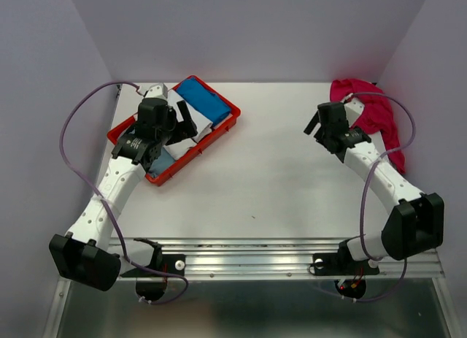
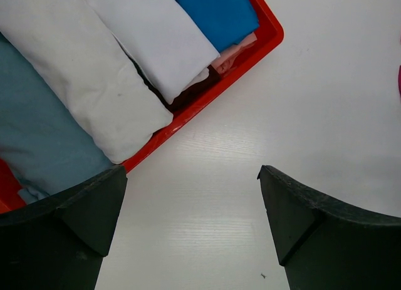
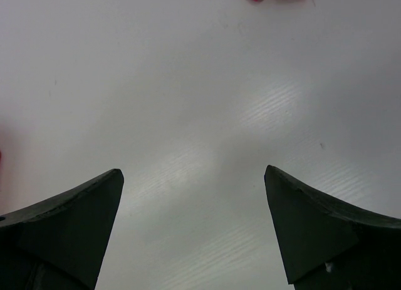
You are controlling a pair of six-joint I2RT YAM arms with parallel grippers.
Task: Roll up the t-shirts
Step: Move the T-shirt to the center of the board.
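The magenta t-shirt (image 1: 376,112) lies crumpled well right of the red tray (image 1: 197,152). It seems soft and limp, best pinched at a hem. The left end effector (image 2: 191,177) and right end effector (image 3: 193,177) both stand apart, empty.

White table (image 1: 263,185), pale lilac walls (image 1: 248,31) on three sides, metal rail (image 1: 255,254) along near edge.
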